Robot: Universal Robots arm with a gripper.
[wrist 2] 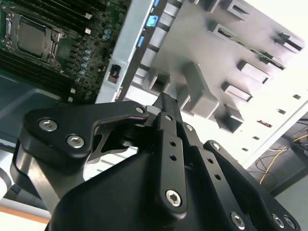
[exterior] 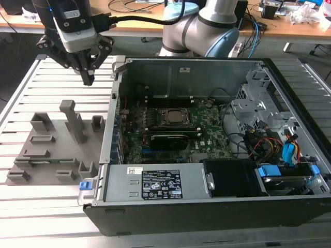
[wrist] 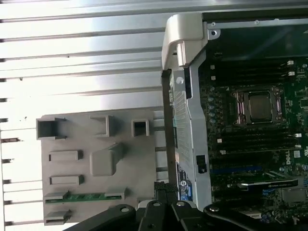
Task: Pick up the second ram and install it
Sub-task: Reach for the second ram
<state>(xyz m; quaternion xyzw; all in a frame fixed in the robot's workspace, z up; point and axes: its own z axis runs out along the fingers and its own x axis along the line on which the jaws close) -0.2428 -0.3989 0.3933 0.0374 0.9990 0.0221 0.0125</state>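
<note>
Claw (exterior: 88,78) pinched shut; empty; hanging over the table (exterior: 51,222)
Ram (wrist: 79,196): long, thin, flat green stick; lying in the grey fixture (wrist: 139,166), below the claw and well apart from it

Setting: robotics lab, hardware-assembly test cell.

Evidence, exterior view:
- Industrial robot arm (exterior: 207,23) based at 12 o'clock, carrying a black pincer (exterior: 88,77) at 10 o'clock.
- Slatted aluminium bench (exterior: 31,217) as the work surface.
- Open computer case (exterior: 207,194) from centre to 3 o'clock, with the motherboard (exterior: 207,129) exposed.
- Grey moulded fixture plate (exterior: 51,150) at 9 o'clock.
- Wooden bench (exterior: 274,30) along 12 o'clock, with loose cables (exterior: 252,39) on it.

Second wrist view: floor cables (wrist 2: 281,156) beyond the bench edge.
</note>
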